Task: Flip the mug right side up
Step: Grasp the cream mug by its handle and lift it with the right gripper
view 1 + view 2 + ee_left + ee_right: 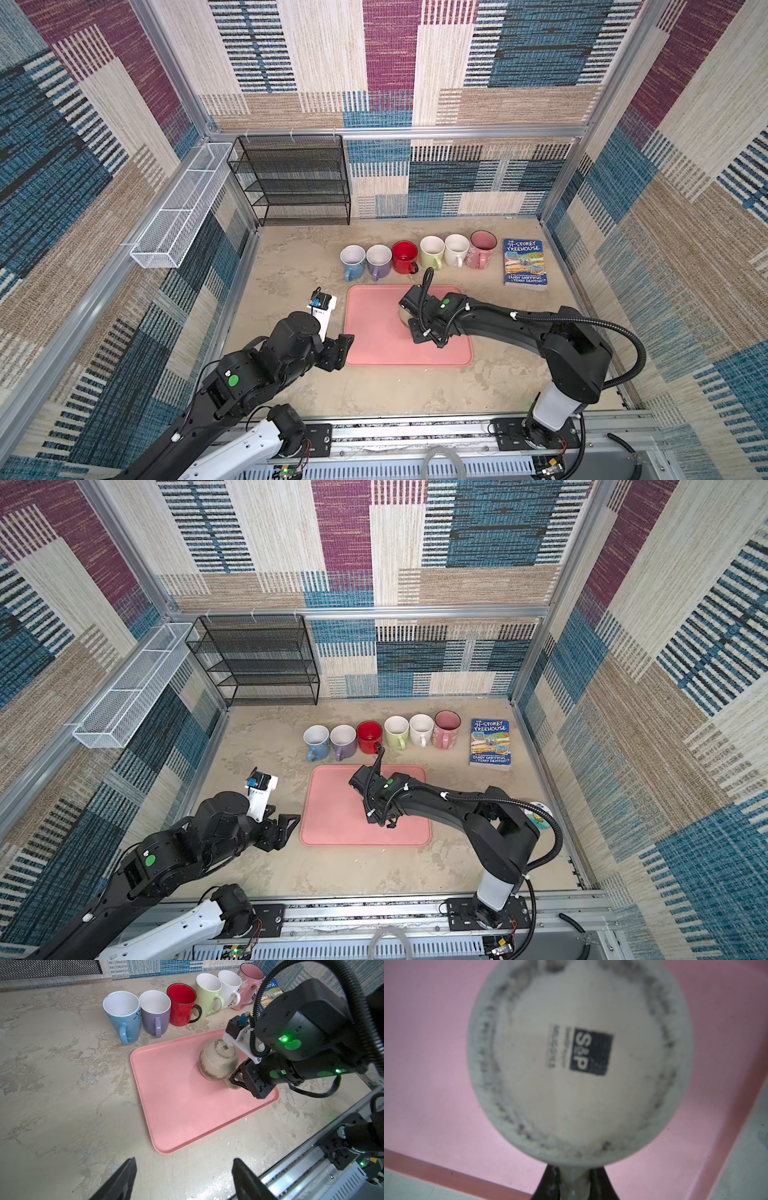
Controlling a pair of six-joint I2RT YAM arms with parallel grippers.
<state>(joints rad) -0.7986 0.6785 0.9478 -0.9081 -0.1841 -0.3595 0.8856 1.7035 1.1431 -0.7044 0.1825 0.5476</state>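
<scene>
A beige speckled mug (216, 1061) stands upside down on the pink tray (176, 1101), its stamped base (577, 1059) facing up. My right gripper (574, 1169) comes at it from the tray's right side, and both black fingers press against the mug's handle (233, 1085). In a top view the right wrist covers nearly all of the mug (402, 316). My left gripper (184, 1164) hangs open and empty over the table just off the tray's front left corner, as both top views show (338, 349) (286, 825).
Several upright mugs line the table behind the tray, from a blue one (353, 257) to a pink one (482, 247). A book (523, 261) lies to their right. A black mesh shelf (295, 178) and a white wire basket (178, 208) stand at the back left.
</scene>
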